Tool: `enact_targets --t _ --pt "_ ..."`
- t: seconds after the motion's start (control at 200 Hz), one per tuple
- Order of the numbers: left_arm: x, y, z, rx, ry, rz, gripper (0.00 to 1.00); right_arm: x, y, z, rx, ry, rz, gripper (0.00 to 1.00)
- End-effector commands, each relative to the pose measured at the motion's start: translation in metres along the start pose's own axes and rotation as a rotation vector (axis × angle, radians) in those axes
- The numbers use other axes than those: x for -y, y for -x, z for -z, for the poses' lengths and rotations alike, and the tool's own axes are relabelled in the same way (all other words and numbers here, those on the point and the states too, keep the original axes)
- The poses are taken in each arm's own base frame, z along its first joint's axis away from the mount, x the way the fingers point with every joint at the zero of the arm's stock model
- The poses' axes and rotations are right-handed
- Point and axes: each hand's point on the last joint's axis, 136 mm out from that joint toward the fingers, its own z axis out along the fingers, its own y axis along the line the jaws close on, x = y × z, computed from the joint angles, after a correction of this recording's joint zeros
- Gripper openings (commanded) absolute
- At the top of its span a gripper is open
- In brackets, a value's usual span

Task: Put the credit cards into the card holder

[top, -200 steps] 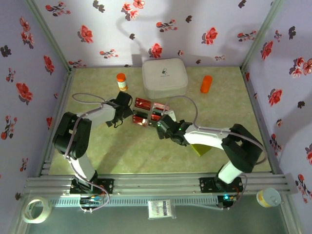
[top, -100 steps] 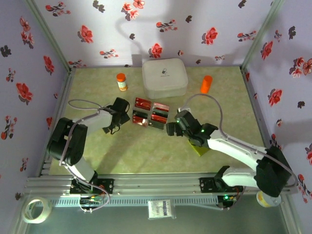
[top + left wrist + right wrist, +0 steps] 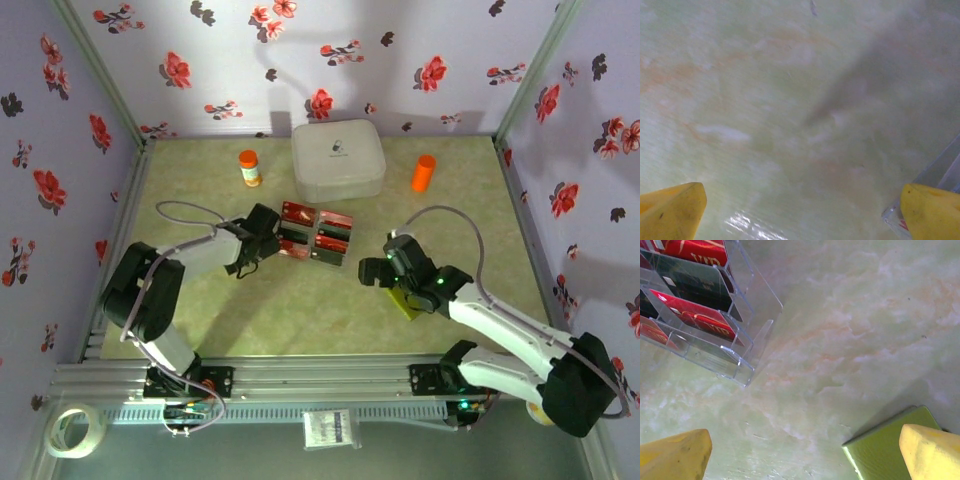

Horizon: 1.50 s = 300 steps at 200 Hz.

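Several credit cards [image 3: 316, 232], red and dark, stand in a clear acrylic rack [image 3: 345, 250] at mid-table. In the right wrist view the red and dark credit cards [image 3: 692, 317] sit in the rack's slots [image 3: 735, 365] at upper left. The olive-green card holder [image 3: 403, 301] lies flat to the rack's right, partly under my right arm; its corner [image 3: 887, 450] lies beside my right fingertip [image 3: 932, 455]. My right gripper [image 3: 379, 268] [image 3: 802, 455] is open over bare table between rack and holder. My left gripper [image 3: 268, 238] [image 3: 802, 215] is open at the rack's left edge [image 3: 935, 175], holding nothing.
A large white rounded case [image 3: 338, 158] stands behind the rack. An orange-capped bottle [image 3: 249, 167] is at back left and an orange cylinder [image 3: 424, 172] at back right. Floral walls close three sides. A tape roll [image 3: 75, 430] lies outside the near rail.
My right gripper has drawn back from the rack, rightward and nearer, to beside the card holder. My left gripper has shifted right up to the rack's left side. Both stayed open.
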Motion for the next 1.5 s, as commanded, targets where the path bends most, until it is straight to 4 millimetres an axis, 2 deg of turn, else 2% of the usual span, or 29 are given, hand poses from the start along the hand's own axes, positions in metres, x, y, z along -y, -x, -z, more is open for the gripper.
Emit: enact_targets --t 0.0,0.22,0.48,0.55,0.665,0.745,0.815,1.075,1.25,1.495 --pt "0.007 -0.009 0.007 -0.002 0.007 -0.003 1.00 0.009 -0.009 0.003 -0.034 0.003 -0.048 0.97" --pt "0.012 -0.029 0.019 0.001 -0.029 0.004 1.00 0.023 -0.014 0.011 -0.068 0.011 -0.172 0.96" --pt "-0.022 -0.030 0.044 0.055 -0.063 0.029 1.00 0.049 -0.046 0.026 -0.094 -0.012 -0.449 0.95" --pt "-0.031 -0.028 0.053 0.078 -0.083 0.024 1.00 0.057 -0.054 0.031 -0.091 -0.025 -0.507 0.91" --pt "-0.037 -0.022 0.069 0.119 -0.139 0.015 1.00 0.071 -0.067 0.037 -0.073 -0.049 -0.600 0.79" --pt "-0.037 -0.019 0.077 0.141 -0.186 0.014 1.00 0.081 -0.077 0.040 -0.052 -0.066 -0.661 0.68" --pt "-0.035 -0.016 0.083 0.155 -0.217 0.014 1.00 0.086 -0.085 0.039 -0.035 -0.058 -0.718 0.62" --pt "-0.007 -0.006 0.098 0.157 -0.305 -0.057 1.00 0.095 -0.110 0.023 -0.033 -0.034 -0.861 0.37" --pt "0.002 -0.008 0.096 0.137 -0.318 -0.087 1.00 0.099 -0.115 0.016 -0.025 -0.043 -0.891 0.36" --pt "0.001 -0.013 0.092 0.125 -0.324 -0.075 1.00 0.101 -0.116 0.008 -0.019 -0.040 -0.909 0.35"
